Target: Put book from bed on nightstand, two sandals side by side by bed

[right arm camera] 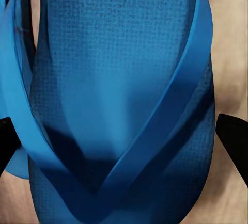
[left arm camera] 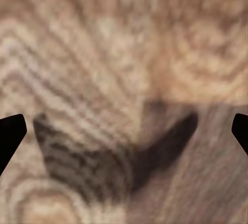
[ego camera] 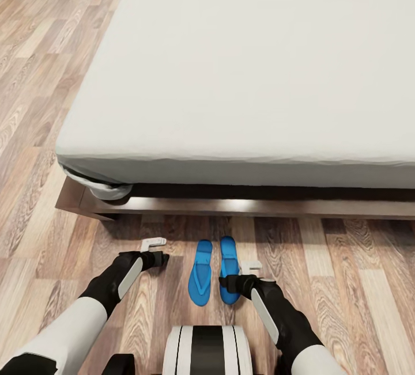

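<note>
Sandals (ego camera: 214, 271) lie side by side; our right end effector (right arm camera: 124, 131) spreads open above one, left end effector (left arm camera: 124, 126) open over floor (left arm camera: 103, 38).

The large off-white mattress bed with dark-brown frame (ego camera: 242, 207) is cut off at 12 and 3 o'clock in the head view. The right black gripper (ego camera: 235, 284) covers part of the right bright blue flat sandal (ego camera: 228, 254). In its wrist view, that sandal's ends run off-frame. The left wrist view's brown wood-plank floor (left arm camera: 103, 53) is blurred.
</note>
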